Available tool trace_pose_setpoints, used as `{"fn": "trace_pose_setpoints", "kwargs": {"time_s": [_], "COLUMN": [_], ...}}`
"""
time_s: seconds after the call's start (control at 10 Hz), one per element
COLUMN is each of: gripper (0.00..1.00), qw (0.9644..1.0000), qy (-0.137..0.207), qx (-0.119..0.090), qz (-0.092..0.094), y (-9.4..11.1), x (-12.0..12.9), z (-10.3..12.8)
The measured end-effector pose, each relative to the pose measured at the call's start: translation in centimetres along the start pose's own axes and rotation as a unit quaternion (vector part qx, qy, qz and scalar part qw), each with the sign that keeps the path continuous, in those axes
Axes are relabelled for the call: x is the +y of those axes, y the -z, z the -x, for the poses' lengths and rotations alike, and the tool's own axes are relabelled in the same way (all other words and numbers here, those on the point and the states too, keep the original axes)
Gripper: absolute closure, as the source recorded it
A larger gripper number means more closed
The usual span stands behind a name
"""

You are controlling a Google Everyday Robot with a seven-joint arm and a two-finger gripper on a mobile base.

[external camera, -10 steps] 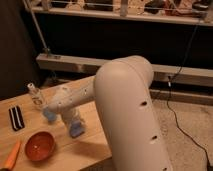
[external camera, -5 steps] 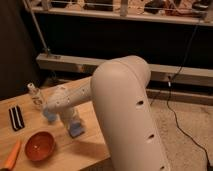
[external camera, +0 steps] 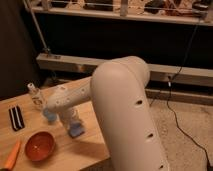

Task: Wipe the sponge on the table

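Gripper (external camera: 74,126) at sponge (external camera: 77,133), wooden table (external camera: 80,151), orange bowl (external camera: 40,146)

One table (external camera: 70,155) carries six loose things, each one of a kind. One orange-brown bowl (external camera: 40,146) serves as the mark. One light-blue sponge (external camera: 76,132) lies right of the bowl, a little farther back. One pale-blue cup (external camera: 49,116) stands behind the bowl, and one small clear bottle (external camera: 35,95) farther behind it. One black-and-white striped object (external camera: 16,118) lies behind and left of the bowl. One orange stick (external camera: 12,156) lies in front of it. One robot arm (external camera: 120,100) ends in one claw (external camera: 73,124), right of the bowl, at the sponge.
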Motion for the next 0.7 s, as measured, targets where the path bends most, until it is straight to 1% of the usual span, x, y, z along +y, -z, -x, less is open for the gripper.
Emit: {"fn": "trace_pose_setpoints", "kwargs": {"time_s": [0.1,0.3,0.4,0.5,0.6,0.7], "gripper": [0.57,0.78,0.87,0.97,1.00,1.00], "qw": [1.0000,1.0000,0.9999,0.9999,0.9998,0.9997], "qy": [0.003,0.009,0.011,0.015,0.016,0.018], "qx": [0.000,0.002,0.004,0.006,0.008,0.009], "qz": [0.002,0.002,-0.001,-0.005,-0.008,-0.011], "y": [-0.04,-0.22,-0.30,-0.43,-0.53,-0.58], "x": [0.16,0.41,0.40,0.50,0.53,0.53], "z": [0.02,-0.01,-0.05,-0.09,-0.12,-0.12]}}
